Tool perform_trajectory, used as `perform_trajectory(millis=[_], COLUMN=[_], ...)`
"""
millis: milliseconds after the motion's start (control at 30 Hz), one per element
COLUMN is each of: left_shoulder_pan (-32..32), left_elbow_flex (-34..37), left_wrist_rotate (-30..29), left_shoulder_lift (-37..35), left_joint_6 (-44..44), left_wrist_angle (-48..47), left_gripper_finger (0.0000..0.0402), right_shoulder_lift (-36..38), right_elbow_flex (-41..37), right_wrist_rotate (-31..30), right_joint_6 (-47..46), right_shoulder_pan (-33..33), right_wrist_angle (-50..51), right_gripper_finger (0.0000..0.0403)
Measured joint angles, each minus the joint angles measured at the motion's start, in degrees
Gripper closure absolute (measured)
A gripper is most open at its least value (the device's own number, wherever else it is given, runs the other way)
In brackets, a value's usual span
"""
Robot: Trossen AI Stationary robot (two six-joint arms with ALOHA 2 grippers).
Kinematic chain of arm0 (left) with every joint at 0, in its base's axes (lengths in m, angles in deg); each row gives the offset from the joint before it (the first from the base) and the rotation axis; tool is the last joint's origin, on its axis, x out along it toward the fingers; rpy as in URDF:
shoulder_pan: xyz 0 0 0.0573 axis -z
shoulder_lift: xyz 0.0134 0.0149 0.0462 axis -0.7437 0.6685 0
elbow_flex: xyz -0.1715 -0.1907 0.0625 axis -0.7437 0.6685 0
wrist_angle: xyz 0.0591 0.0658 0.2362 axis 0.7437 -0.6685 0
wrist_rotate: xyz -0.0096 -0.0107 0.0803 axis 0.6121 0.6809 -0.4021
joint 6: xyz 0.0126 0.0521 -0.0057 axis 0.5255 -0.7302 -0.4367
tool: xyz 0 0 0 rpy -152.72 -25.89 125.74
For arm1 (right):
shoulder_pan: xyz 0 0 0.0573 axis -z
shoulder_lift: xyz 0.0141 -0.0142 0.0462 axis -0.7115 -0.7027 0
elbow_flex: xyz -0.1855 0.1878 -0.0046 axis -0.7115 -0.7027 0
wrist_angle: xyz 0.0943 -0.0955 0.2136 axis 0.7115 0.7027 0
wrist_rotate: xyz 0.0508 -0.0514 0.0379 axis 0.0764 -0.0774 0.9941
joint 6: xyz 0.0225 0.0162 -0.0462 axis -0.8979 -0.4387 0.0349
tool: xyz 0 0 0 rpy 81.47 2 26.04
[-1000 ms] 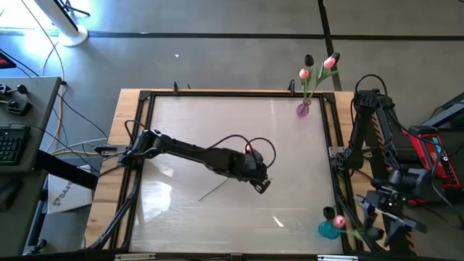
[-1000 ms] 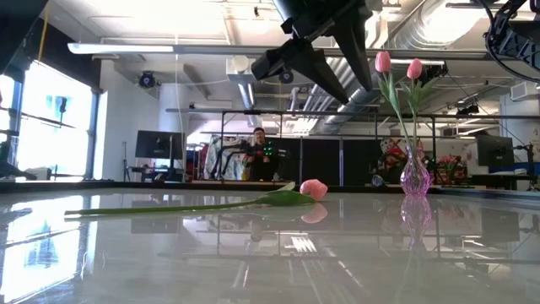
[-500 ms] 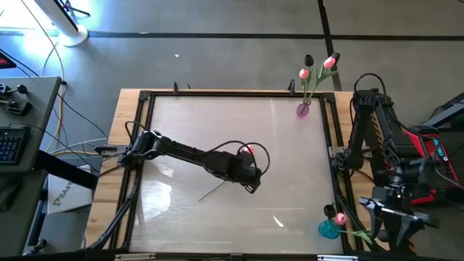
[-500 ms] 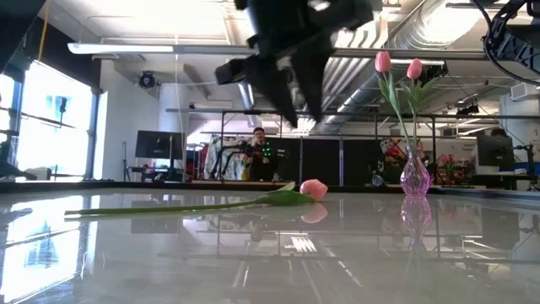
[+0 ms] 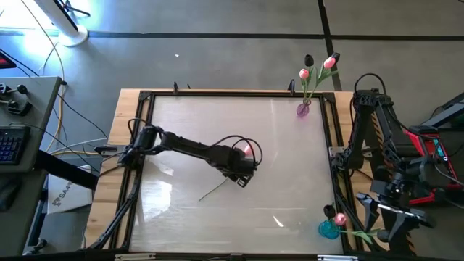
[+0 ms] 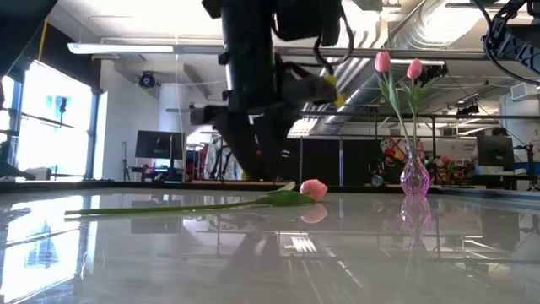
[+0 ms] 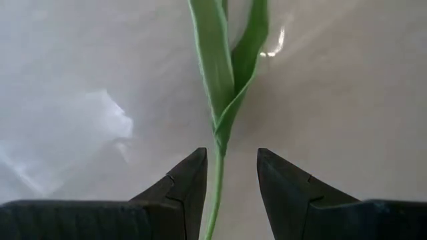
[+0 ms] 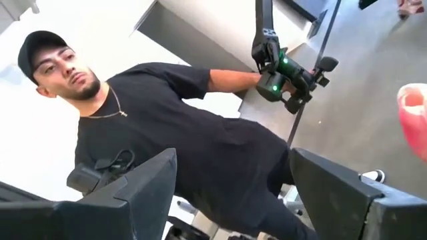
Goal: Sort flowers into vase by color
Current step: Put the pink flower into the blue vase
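Mid-table: left pincer [image 7: 230, 177] spread astride tulip stem [image 7: 215, 190] | right pincer [image 8: 233, 180] spread, off-table edge

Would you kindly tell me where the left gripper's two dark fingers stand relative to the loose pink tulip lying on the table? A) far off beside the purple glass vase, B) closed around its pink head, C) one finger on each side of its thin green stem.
C: in the left wrist view the left gripper is open, with the pink tulip's thin green stem running between its fingers, not yet pinched.
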State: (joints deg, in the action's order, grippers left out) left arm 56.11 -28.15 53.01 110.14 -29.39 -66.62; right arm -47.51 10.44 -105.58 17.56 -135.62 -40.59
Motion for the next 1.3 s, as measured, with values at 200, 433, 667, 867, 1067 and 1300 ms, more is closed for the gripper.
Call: perform_trajectory(millis=[200, 433, 667, 867, 1067, 1300], left_shoulder_pan=[-0.60, -0.60, 0.07, 0.38, 0.38, 1.30], left_elbow_flex=[3.03, 6.47, 9.46, 9.59, 9.86, 9.89], left_wrist_rotate=[3.29, 2.19, 2.51, 2.39, 3.12, 4.37], left_shoulder_lift=[0.06, 0.19, -0.28, -0.42, -1.10, -3.78], left_joint_6=[-0.57, -0.51, -0.50, -1.29, -2.18, -6.14], left_wrist_angle=[2.56, 4.49, 7.73, 8.73, 10.60, 22.14], left_gripper_finger=[0.0280, 0.0284, 0.0321, 0.0388, 0.0396, 0.0401], right_shoulder_lift=[-0.02, -0.02, 0.01, 0.11, 0.43, 1.36], right_elbow_flex=[0.00, 0.00, -0.02, -0.04, -0.04, -0.04], right_wrist_rotate=[-0.69, -2.71, -6.02, -11.12, -11.39, -6.43], right_joint_6=[-1.68, -1.55, -1.53, 0.24, 13.89, 24.48], right_shoulder_pan=[0.00, 0.00, -0.02, -0.02, -0.01, -0.02], right_wrist_angle=[-0.14, -0.15, -0.44, -2.83, -15.08, -22.38], right_gripper_finger=[0.0121, 0.0121, 0.0121, 0.0121, 0.0121, 0.0121])
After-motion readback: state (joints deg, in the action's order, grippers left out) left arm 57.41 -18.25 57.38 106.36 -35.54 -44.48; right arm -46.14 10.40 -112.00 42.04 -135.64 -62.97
